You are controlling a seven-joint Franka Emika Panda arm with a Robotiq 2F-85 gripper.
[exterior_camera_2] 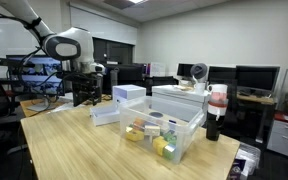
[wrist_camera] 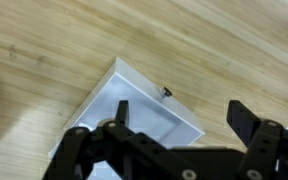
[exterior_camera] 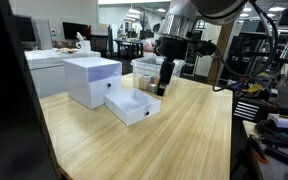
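A white drawer box (exterior_camera: 88, 78) stands on the wooden table (exterior_camera: 184, 135) with its upper drawer (exterior_camera: 132, 106) pulled out and nothing visible inside. My gripper (exterior_camera: 162, 88) hangs open just beyond the drawer's front, holding nothing. In the wrist view the drawer (wrist_camera: 134, 115) lies under the left finger, and its small dark knob (wrist_camera: 167, 91) shows on the front wall. My gripper (wrist_camera: 182, 115) straddles the drawer's front corner, the right finger over bare wood. In an exterior view the box (exterior_camera_2: 130, 96) and drawer (exterior_camera_2: 106, 116) sit right of the gripper (exterior_camera_2: 84, 92).
A clear plastic bin (exterior_camera_2: 166, 132) with several coloured items stands near the table's edge; the same bin (exterior_camera: 148, 68) shows behind the gripper. Desks, monitors and chairs surround the table. A cluttered cart (exterior_camera: 274, 120) stands beside it.
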